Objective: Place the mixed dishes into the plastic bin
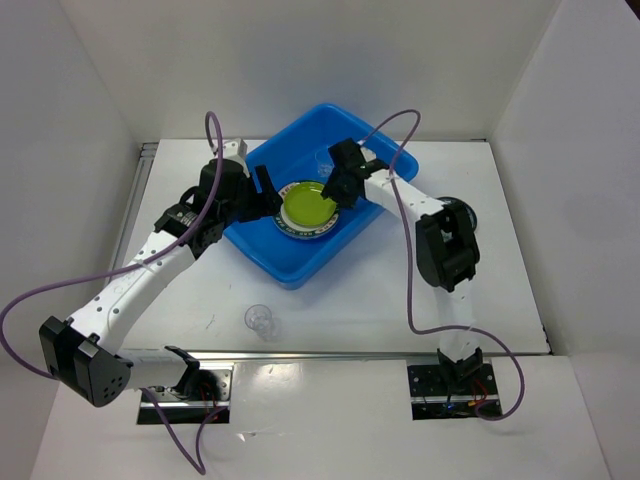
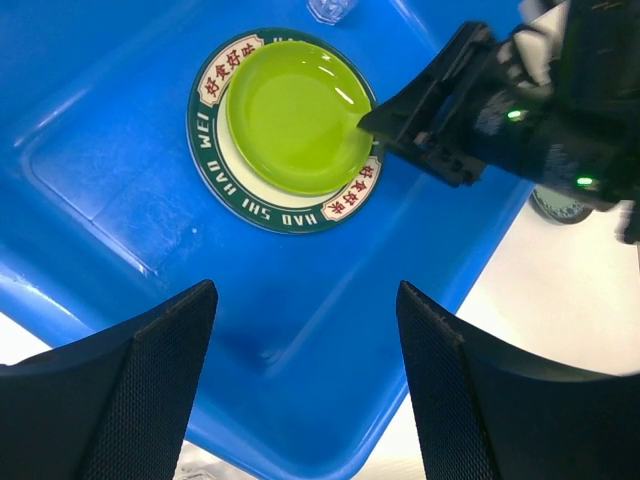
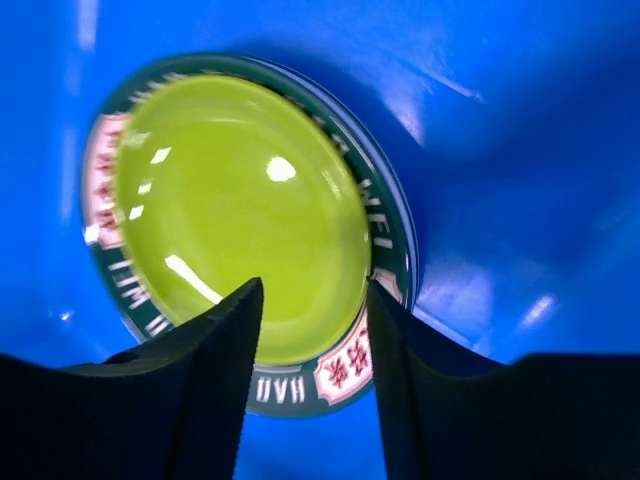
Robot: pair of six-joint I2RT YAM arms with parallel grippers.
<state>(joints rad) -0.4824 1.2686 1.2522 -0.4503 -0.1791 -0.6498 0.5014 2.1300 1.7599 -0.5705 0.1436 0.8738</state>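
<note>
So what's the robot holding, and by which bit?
Nothing is held. The right gripper stands open with the rim of the lime-green plate between its fingers, not pinching it. The left gripper is open, empty.

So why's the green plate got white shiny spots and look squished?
Right wrist view: lights glint as white spots on the glossy lime-green plate, and the close lens stretches it oval and blurs the lettering on the teal-rimmed plate beneath. Left wrist view: sharper, only a faint glare streak. Top view: soft, even light, weak shadows.
</note>
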